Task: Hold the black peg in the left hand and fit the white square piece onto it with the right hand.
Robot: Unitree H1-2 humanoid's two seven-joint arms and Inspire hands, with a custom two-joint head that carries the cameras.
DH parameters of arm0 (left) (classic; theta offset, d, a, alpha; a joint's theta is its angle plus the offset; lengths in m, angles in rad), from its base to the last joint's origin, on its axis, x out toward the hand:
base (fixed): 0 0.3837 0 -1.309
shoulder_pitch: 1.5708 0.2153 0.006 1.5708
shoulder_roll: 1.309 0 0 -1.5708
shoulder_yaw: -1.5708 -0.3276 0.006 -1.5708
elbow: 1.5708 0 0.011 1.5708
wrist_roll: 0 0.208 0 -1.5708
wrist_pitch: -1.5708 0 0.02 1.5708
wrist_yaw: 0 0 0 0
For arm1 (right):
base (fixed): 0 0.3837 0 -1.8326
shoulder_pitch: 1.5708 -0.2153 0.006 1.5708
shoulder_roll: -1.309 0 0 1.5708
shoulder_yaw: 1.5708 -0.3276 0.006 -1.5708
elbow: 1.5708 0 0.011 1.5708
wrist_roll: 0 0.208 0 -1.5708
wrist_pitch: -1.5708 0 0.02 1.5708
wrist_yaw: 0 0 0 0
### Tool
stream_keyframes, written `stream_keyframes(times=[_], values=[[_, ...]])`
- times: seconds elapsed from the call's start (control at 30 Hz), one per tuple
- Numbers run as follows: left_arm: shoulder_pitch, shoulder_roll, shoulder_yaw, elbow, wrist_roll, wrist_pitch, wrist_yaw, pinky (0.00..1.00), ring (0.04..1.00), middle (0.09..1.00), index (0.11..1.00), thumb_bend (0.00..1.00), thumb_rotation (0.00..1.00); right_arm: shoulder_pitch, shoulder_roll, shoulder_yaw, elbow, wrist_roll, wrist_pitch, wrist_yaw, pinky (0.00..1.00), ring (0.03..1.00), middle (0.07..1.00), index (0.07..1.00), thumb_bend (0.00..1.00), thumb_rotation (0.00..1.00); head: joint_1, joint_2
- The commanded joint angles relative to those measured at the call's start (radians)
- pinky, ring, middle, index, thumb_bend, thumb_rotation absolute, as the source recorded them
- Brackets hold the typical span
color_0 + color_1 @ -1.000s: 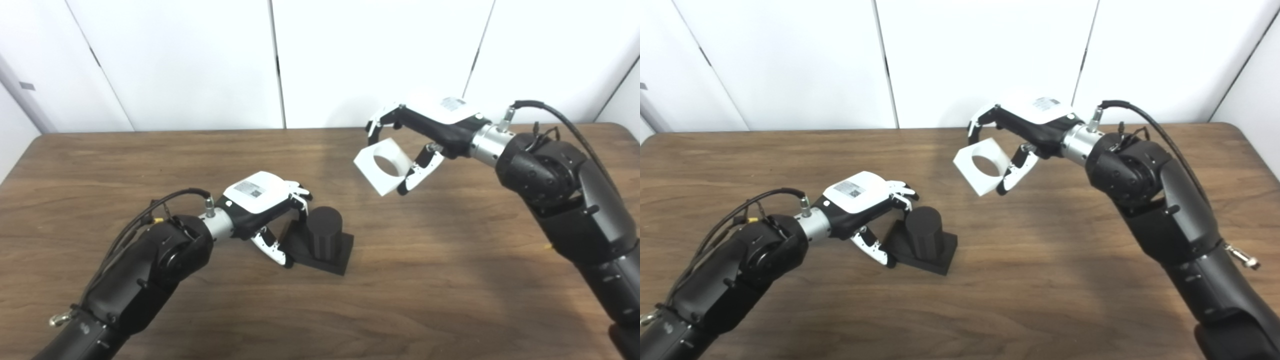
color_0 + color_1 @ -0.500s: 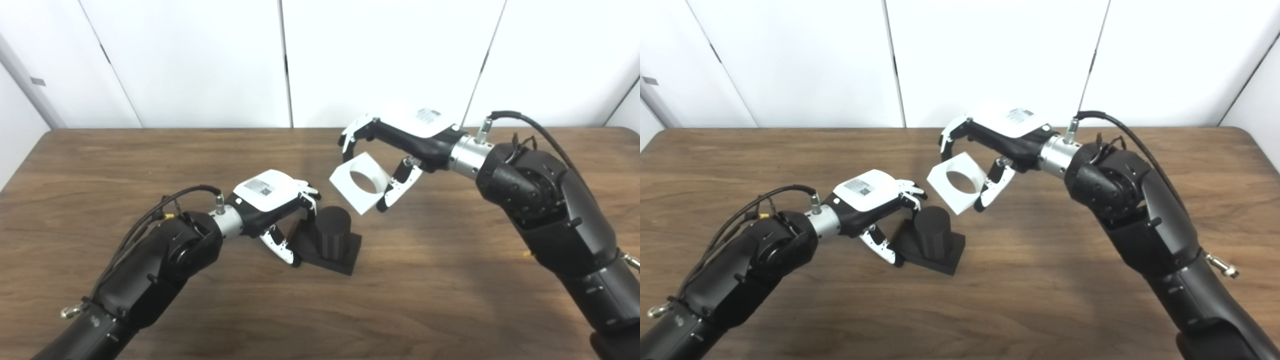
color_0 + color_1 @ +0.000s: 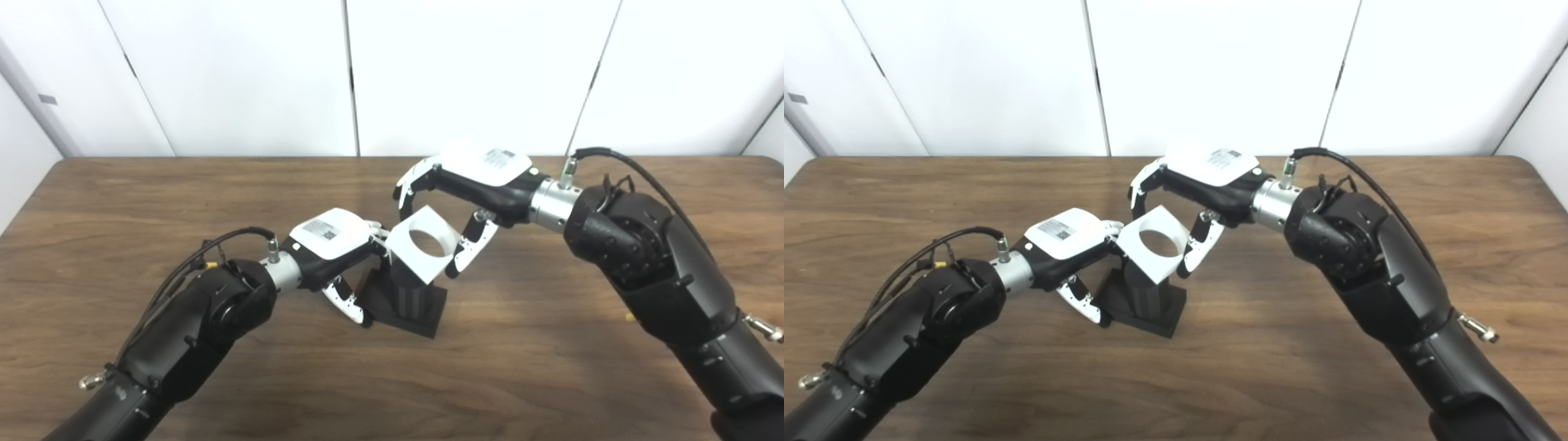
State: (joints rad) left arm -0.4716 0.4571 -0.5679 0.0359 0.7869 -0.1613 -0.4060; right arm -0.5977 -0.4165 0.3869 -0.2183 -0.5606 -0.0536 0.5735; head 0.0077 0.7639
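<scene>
On the brown wooden desk (image 3: 551, 367) stands the black cylindrical peg on its square black base (image 3: 409, 298), its top hidden behind the white square piece with a round hole (image 3: 422, 244); the left hand (image 3: 334, 257) grasps the base; the right hand (image 3: 465, 202) clasps the white piece, which hung well right of the peg a second ago.
</scene>
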Motion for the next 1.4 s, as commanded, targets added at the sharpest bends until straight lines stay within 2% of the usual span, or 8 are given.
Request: stream_keyframes(times=[0.0, 0.33, 0.97, 1.37], values=[[0.04, -0.014, -0.057, 0.035, 0.052, 0.009, -0.068, 0.82, 0.919, 0.888, 0.488, 0.52, 0.07, -0.036, 0.005, -0.007, -0.015, 0.001, -0.033, -0.012, 0.67, 0.8, 0.753, 0.478, 0.52, 0.14, 0.002, 0.0], [0.03, -0.015, -0.058, 0.038, 0.057, 0.002, -0.06, 0.82, 0.923, 0.882, 0.488, 0.52, 0.07, -0.026, 0.018, 0.008, 0.028, -0.014, -0.063, -0.016, 0.69, 0.79, 0.754, 0.479, 0.52, 0.14, 0.001, 0.001], [0.029, -0.018, -0.056, 0.035, 0.049, 0.01, -0.068, 0.82, 0.923, 0.885, 0.488, 0.52, 0.07, -0.024, 0.02, 0.026, 0.036, -0.014, -0.059, 0.0, 0.71, 0.804, 0.756, 0.479, 0.52, 0.14, 0.001, 0.004], [0.022, -0.024, -0.06, 0.036, 0.052, 0.008, -0.069, 0.81, 0.915, 0.886, 0.488, 0.52, 0.07, -0.013, 0.047, 0.065, 0.095, -0.024, -0.126, -0.01, 0.68, 0.788, 0.751, 0.479, 0.52, 0.14, 0.01, 0.008]])
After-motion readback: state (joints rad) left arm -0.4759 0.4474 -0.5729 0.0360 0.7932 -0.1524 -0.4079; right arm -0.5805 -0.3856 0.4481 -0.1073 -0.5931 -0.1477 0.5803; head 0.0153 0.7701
